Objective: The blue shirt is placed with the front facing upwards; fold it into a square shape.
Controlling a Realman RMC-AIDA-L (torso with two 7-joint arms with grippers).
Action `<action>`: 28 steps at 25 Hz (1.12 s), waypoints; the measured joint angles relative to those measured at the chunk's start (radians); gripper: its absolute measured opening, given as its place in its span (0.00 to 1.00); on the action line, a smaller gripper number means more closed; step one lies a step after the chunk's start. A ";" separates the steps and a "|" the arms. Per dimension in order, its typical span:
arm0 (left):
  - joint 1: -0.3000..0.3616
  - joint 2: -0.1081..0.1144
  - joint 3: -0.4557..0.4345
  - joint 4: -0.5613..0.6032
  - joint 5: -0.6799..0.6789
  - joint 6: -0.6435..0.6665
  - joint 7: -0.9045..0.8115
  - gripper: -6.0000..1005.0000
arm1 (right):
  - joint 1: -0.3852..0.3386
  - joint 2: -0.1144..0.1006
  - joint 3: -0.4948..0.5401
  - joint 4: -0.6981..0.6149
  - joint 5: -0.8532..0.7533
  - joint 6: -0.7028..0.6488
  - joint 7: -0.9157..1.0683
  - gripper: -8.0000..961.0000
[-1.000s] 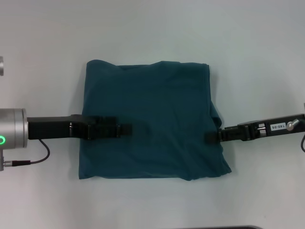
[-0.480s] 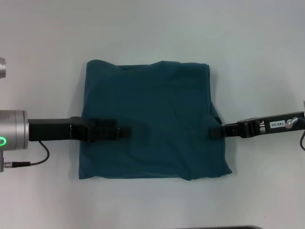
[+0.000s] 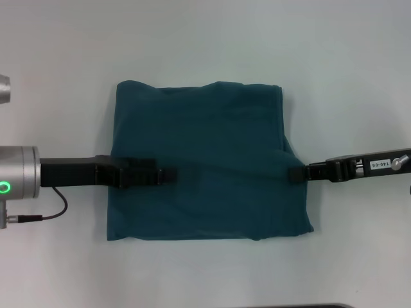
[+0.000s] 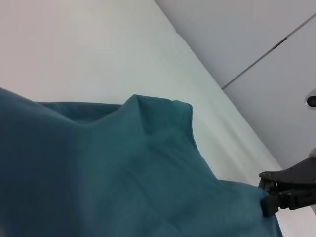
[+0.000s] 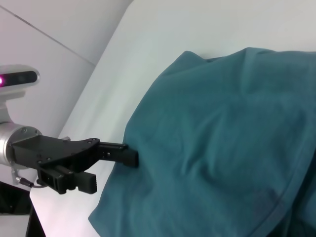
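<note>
Shirt (image 3: 205,163) mid-tabletop (image 3: 205,38), folded near-square. Left hand (image 3: 168,174) on its left half, right hand (image 3: 292,174) at right edge; grip state of both unclear. Risk: dragging cloth would undo the fold.

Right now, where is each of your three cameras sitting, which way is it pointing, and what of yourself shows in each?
Head view: on the head, looking down at the blue shirt on the white table; left gripper and right gripper both show.
Left wrist view: low over the shirt, facing the right gripper.
Right wrist view: low over the shirt, facing the left gripper.
Shared: all show the shirt.
</note>
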 joint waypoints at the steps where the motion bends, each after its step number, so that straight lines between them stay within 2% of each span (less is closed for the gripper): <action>1: 0.000 0.000 0.000 0.000 0.000 0.000 0.000 0.88 | 0.000 0.000 -0.002 0.000 -0.002 0.000 0.000 0.06; 8: -0.002 0.003 0.000 0.000 0.001 -0.001 -0.001 0.89 | -0.009 -0.016 0.006 0.005 -0.004 0.011 0.026 0.07; 14: -0.004 0.004 0.000 0.000 0.001 0.003 -0.001 0.88 | -0.037 -0.025 0.132 0.066 0.025 0.009 0.013 0.23; 16: -0.006 0.003 0.000 0.000 0.001 0.006 -0.001 0.88 | -0.037 -0.026 0.154 0.093 0.053 0.004 0.000 0.49; 22: -0.012 0.001 0.000 0.000 0.001 0.013 -0.002 0.88 | 0.014 -0.016 0.151 0.104 0.086 -0.093 0.000 0.52; 28: -0.015 0.001 0.000 0.000 0.001 0.023 -0.005 0.88 | 0.083 0.003 0.075 0.056 0.073 -0.206 0.020 0.55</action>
